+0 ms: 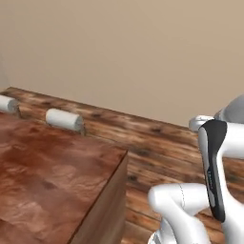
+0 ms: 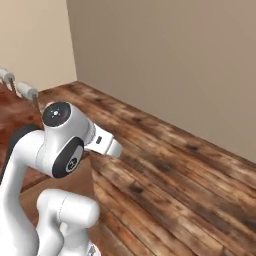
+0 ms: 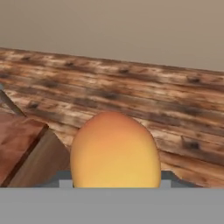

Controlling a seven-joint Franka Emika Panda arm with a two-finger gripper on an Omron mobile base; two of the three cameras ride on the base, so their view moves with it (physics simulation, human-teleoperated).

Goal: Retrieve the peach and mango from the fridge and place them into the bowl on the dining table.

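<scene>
The mango (image 3: pixel 114 151), a yellow-orange fruit with a redder top, sits close up in the hand view. My gripper (image 3: pixel 114 185) is shut on it, its fingertips mostly hidden behind the fruit. A corner of the reddish-brown dining table (image 1: pixel 47 176) lies at the left of the left base view and shows again in the hand view as the dining table (image 3: pixel 17 144), low and to the left of the mango. The peach, the fridge and the bowl are out of view.
Dark wooden plank floor (image 2: pixel 165 165) stretches ahead to a plain beige wall (image 1: pixel 133 52). Two white cylindrical pieces (image 1: pixel 64 119) stand along the table's far side. My white arm (image 2: pixel 60 135) fills the lower left of the right base view.
</scene>
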